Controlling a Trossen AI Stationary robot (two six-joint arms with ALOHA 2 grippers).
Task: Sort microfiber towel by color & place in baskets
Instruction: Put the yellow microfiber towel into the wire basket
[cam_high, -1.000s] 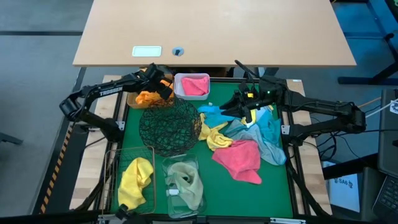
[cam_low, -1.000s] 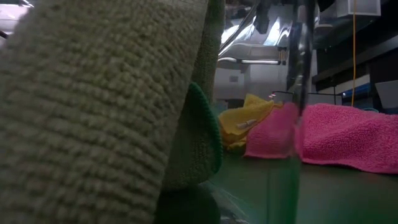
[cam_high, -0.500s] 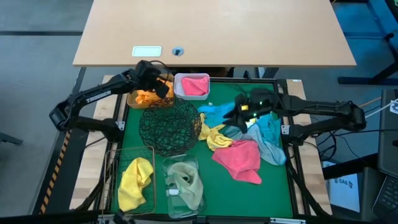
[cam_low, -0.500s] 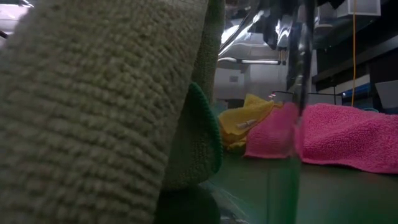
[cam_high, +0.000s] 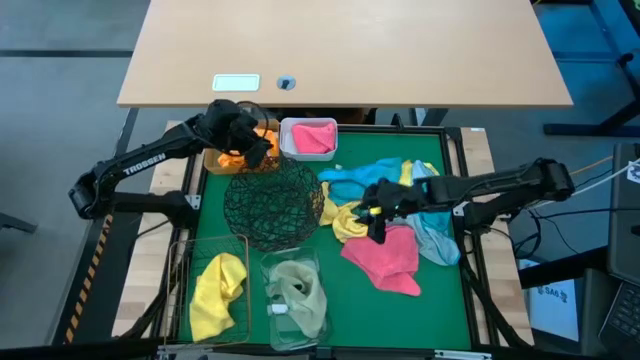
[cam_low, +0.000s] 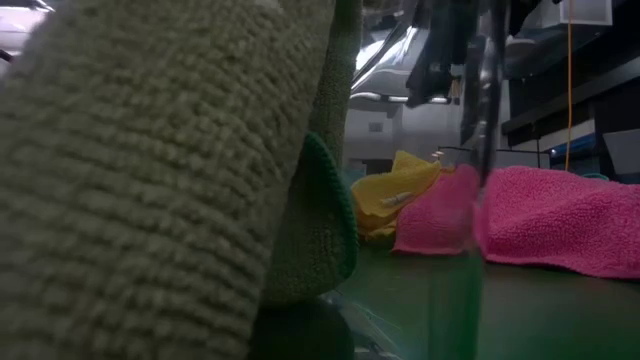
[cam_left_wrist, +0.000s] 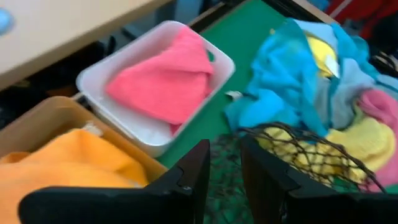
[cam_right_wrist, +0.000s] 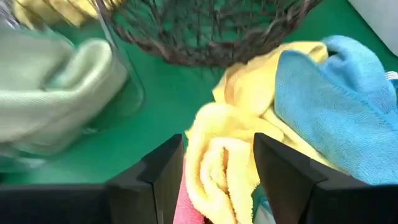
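Right gripper (cam_right_wrist: 211, 177) has its fingers apart, well above the yellow towel (cam_high: 347, 222) in the pile. It might snag the blue towel (cam_right_wrist: 336, 118) too. Further back, left gripper (cam_left_wrist: 224, 174), empty and narrowly open, hangs over the tan box (cam_high: 212, 158).

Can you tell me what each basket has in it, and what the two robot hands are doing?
tan box: holds orange towel
white tub: holds pink towel
black mesh bowl: empty
wire basket: holds yellow towel
clear tub: holds olive towel
left gripper: empty, above the tan box
right gripper: open, above loose yellow towel
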